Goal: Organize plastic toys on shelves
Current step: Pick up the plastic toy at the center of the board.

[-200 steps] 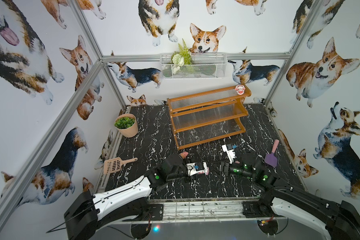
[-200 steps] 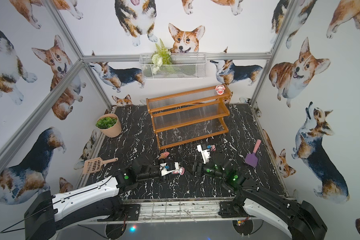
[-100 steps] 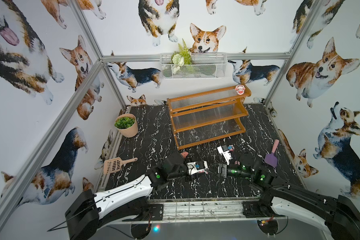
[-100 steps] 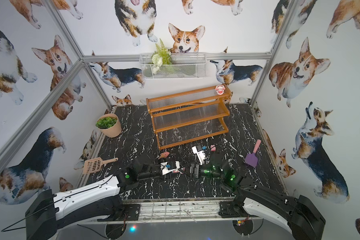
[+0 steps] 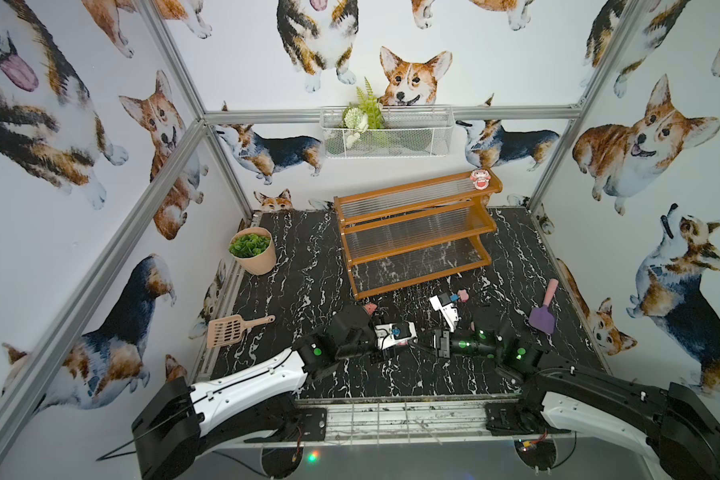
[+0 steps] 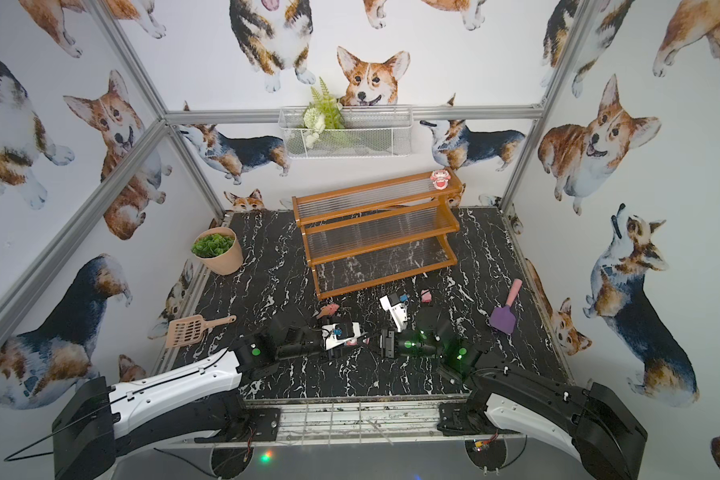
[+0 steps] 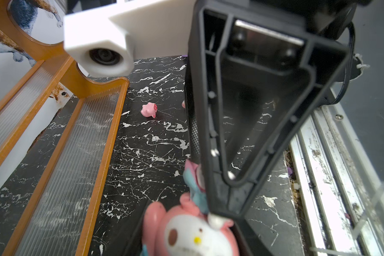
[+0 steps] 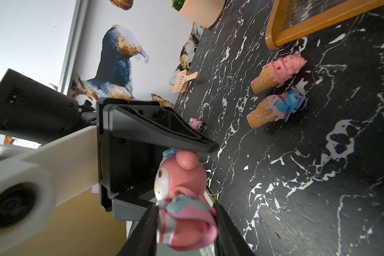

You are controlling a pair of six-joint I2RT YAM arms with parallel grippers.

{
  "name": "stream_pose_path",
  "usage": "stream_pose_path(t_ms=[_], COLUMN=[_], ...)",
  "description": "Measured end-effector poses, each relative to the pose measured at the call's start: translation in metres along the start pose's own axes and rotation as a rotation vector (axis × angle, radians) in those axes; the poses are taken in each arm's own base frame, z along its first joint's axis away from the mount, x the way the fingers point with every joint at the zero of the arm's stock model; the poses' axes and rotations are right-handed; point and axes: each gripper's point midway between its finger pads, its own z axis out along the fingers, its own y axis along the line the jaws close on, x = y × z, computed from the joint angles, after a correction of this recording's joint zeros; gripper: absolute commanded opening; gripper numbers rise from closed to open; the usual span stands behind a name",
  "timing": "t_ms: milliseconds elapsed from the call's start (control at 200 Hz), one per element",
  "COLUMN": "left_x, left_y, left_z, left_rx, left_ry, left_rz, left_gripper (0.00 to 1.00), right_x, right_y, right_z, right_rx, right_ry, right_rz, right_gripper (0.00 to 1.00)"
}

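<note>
A pink-and-white doll figurine point(image 8: 182, 177) hangs between both grippers over the front middle of the table. My left gripper point(image 5: 395, 337) is shut on its head. My right gripper point(image 8: 186, 232) is shut on its pink body, with a finger pressing each side. The shelves point(image 5: 416, 224) stand at the back, and another doll point(image 5: 481, 179) sits on the right end of the top tier. Two ice-cream cones point(image 8: 275, 75) point(image 8: 273, 108) lie on the table in front of the rack. A pink pig point(image 7: 149, 109) lies further right.
A potted plant point(image 5: 252, 249) stands at the back left. A beige scoop point(image 5: 229, 330) lies at the left edge and a purple scoop point(image 5: 543, 316) at the right. A wire basket point(image 5: 387, 135) hangs on the back wall. A small toy point(image 8: 195, 123) lies under the left arm.
My right gripper has moved left to the left gripper and narrowed its jaws onto the doll's body. The left arm has stayed still with the doll in it.
</note>
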Motion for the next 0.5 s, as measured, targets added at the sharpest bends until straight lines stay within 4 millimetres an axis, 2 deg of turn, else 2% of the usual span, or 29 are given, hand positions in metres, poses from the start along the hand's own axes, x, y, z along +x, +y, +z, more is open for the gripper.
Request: stream_pose_path(t_ms=[95,315,501], left_x=[0.002,0.0,-0.005], left_y=[-0.001,-0.001,-0.001], left_z=[0.001,0.0,-0.008], left_rx=[0.003,0.005,-0.013], left_ry=[0.008,0.001,-0.041], left_rz=[0.0,-0.006,-0.014], left_gripper=[0.46,0.71,0.78], right_x=[0.001,-0.001,-0.01], right_y=[-0.002,0.001,0.004], right_z=[0.001,-0.002,-0.01], right_rx=[0.005,-0.007,-0.014], right_ry=[0.005,-0.014,-0.063], right_rz=[0.005,-0.005,-0.02], right_gripper=[0.35,0.33,0.32])
